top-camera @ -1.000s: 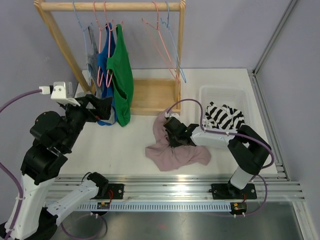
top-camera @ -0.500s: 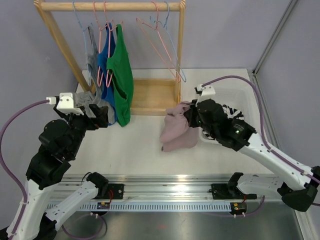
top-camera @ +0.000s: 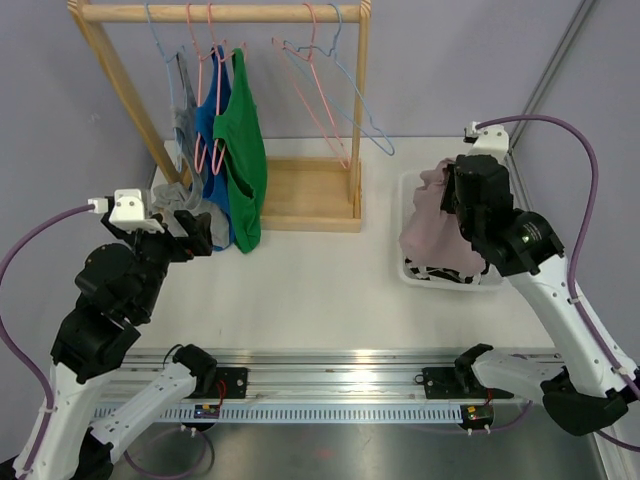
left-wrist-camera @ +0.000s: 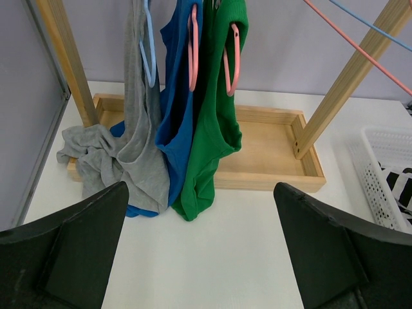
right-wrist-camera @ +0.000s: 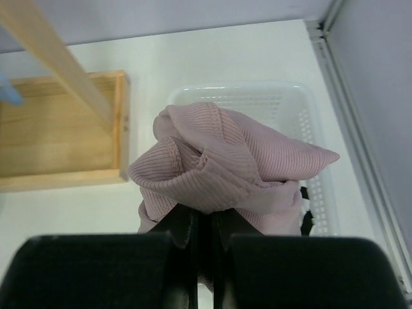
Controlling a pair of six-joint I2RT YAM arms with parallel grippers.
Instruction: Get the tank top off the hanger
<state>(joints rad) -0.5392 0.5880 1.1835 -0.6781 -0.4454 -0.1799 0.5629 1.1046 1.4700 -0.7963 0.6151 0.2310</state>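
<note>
— What does the overhead give you?
— My right end effector (top-camera: 450,200) is up at 2 o'clock, clenched on the pink tank top (top-camera: 432,228). The top hangs bunched over the white basket (top-camera: 408,268), clear of every hanger. My left end effector (top-camera: 203,232) hovers at 9 o'clock over the table (top-camera: 300,290), facing the wooden rack (top-camera: 220,12).

— And the left wrist?
— Its fingers (left-wrist-camera: 71,251) stand wide apart, released, with nothing between them. At 12 o'clock I see a gray top (left-wrist-camera: 138,148), a blue top (left-wrist-camera: 177,116) and a green top (left-wrist-camera: 215,129) on hangers. At 4 o'clock a striped garment (left-wrist-camera: 398,190) lies in the basket.

— Right wrist?
— I see the jaws pressed tight on a fold of the pink ribbed cloth, which balloons above them. The basket lies beyond it.
</note>
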